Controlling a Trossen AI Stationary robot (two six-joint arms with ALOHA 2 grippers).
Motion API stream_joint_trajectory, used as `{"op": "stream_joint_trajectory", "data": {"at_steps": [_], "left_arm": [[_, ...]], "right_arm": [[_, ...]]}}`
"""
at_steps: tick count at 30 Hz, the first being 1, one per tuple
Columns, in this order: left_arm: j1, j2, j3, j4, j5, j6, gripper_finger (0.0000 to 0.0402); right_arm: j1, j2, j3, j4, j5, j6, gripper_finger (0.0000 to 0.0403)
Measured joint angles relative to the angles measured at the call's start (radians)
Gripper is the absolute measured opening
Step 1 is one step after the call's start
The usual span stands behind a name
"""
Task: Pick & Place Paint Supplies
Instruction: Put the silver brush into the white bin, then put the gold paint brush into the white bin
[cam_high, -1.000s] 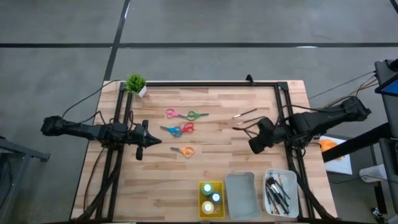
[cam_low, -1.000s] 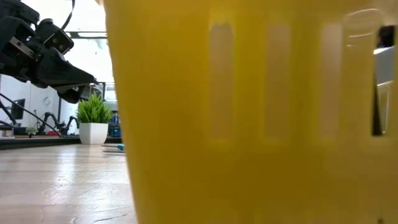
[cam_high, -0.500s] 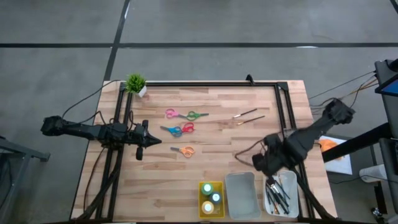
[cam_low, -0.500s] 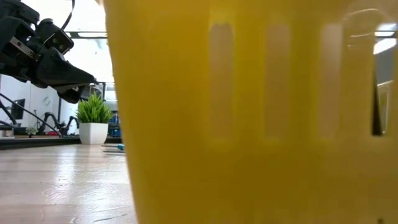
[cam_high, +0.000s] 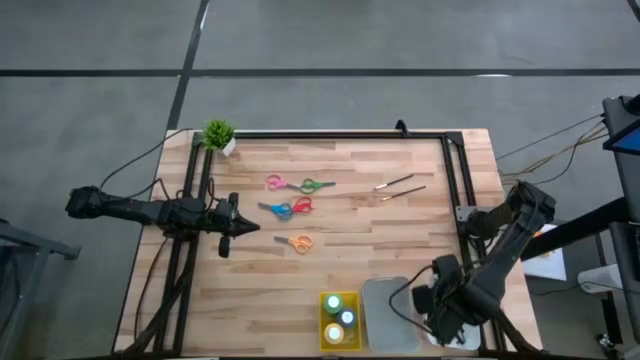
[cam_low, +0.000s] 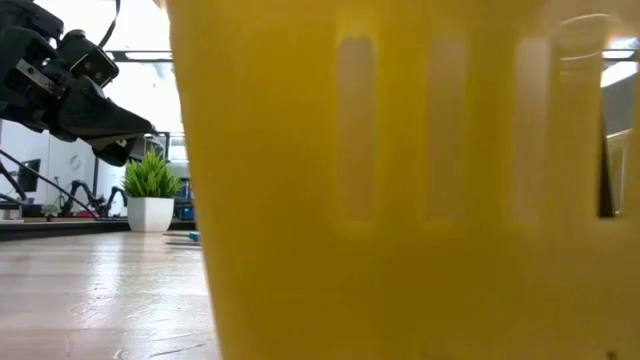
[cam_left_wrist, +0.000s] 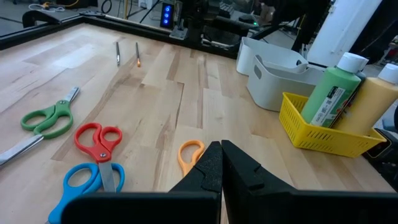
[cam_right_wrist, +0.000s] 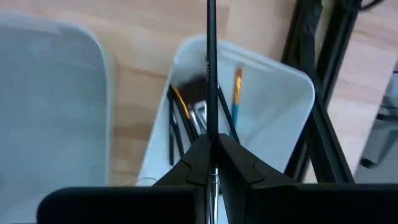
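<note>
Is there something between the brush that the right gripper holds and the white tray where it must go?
Nothing visible blocks it. The right gripper is shut on the thin brush, directly above the white tray. The tray is open on top; it holds only other brushes, with free space beside them.

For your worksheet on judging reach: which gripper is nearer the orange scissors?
Left. The left gripper hangs just beside the orange scissors; the right gripper is far across the table, over the white tray, shut on a brush.
</note>
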Motion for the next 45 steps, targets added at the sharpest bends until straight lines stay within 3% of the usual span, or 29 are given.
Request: {"op": "stream_joint_trajectory", "data": {"at_steps": [8, 27, 33, 40, 45], "left_arm": [[0.000, 0.000, 0.000, 0.000, 0.000, 0.000, 0.0000], [0.000, 0.000, 0.000, 0.000, 0.000, 0.000, 0.0000], [0.000, 0.000, 0.000, 0.000, 0.000, 0.000, 0.0000], [0.000, 0.000, 0.000, 0.000, 0.000, 0.000, 0.0000], [0.000, 0.000, 0.000, 0.000, 0.000, 0.000, 0.0000]], "right_arm": [[0.060, 0.106, 0.041, 0.001, -0.091, 0.026, 0.0014], [0.129, 0.387, 0.048, 0.047, -0.086, 0.063, 0.0015], [0.135, 0.408, 0.048, 0.054, -0.086, 0.079, 0.0016], [0.136, 0.407, 0.048, 0.077, -0.083, 0.078, 0.0056], [0.136, 0.406, 0.048, 0.087, -0.083, 0.078, 0.0063]]}}
